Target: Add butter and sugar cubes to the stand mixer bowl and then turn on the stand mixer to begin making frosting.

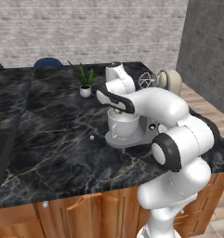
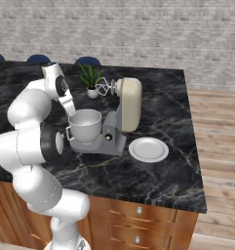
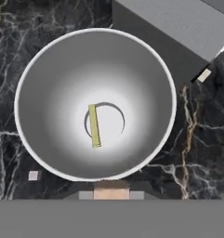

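Note:
The white stand mixer bowl (image 3: 48, 102) sits on the stand mixer's grey base (image 3: 178, 32), and I look straight down into it. The butter (image 3: 94, 125), a thin tan stick, lies on the bowl's pale floor. A tiny white sugar cube (image 3: 33, 175) rests on the dark counter just outside the rim, also seen as a white speck (image 1: 91, 137) left of the bowl (image 1: 122, 123). My gripper (image 1: 114, 110) (image 2: 74, 113) hangs right above the bowl (image 2: 85, 124), holding a sugar cube. The stand mixer (image 2: 129, 102) has its cream head tilted back and its whisk (image 2: 103, 88) raised.
A flat white plate (image 2: 148, 149) lies on the counter right of the mixer. A small potted plant (image 1: 85, 79) stands behind the bowl. The black marble counter stretches open to the left, and its front edge runs above wooden drawers.

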{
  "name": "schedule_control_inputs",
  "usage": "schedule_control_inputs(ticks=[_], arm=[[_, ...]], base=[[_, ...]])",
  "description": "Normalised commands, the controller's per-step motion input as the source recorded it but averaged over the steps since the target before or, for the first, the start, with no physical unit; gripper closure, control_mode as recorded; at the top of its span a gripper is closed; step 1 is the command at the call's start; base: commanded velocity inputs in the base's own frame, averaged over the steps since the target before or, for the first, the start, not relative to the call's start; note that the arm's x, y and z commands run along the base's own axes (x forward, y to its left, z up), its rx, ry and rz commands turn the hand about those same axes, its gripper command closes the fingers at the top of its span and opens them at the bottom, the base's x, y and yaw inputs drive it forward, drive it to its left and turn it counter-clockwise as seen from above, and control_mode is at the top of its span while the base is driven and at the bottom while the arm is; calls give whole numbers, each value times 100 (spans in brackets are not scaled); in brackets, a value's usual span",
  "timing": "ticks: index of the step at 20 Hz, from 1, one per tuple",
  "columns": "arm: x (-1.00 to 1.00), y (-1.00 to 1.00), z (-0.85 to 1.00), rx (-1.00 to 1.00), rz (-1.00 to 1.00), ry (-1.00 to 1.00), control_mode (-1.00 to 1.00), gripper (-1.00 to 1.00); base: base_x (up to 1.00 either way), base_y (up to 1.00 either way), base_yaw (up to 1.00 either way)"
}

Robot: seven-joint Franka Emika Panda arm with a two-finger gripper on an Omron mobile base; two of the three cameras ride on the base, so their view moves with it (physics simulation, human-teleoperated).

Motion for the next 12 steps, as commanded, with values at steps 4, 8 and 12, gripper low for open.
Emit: schedule_control_inputs(ticks=[4,8,12], arm=[[44,-36,0,0,0,0,-100,100],[15,-11,-9,0,0,0,-100,100],[0,-2,-41,0,0,-2,-100,100]], base=[[0,0,0],[0,0,0],[0,0,0]])
